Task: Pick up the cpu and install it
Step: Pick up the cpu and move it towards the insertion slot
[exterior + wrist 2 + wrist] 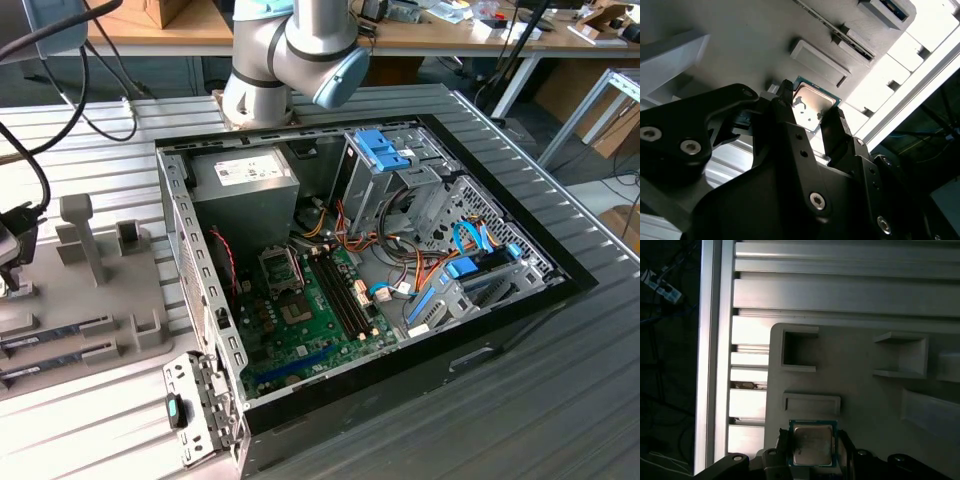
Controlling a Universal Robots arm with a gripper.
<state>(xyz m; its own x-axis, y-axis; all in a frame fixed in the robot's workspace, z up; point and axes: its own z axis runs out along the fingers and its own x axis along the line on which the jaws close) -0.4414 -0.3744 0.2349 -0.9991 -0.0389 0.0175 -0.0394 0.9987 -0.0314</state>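
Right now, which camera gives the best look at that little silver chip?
The first wrist view: it faces the cpu squarely, showing its silvery top and green rim. The second wrist view catches the cpu slanted, edges partly hidden.

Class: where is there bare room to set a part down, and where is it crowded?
Free: the slatted table at the exterior view's right of the computer case, and the grey tray's flat middle between its pockets. Crowded: inside the case, and at the cpu by the hand.
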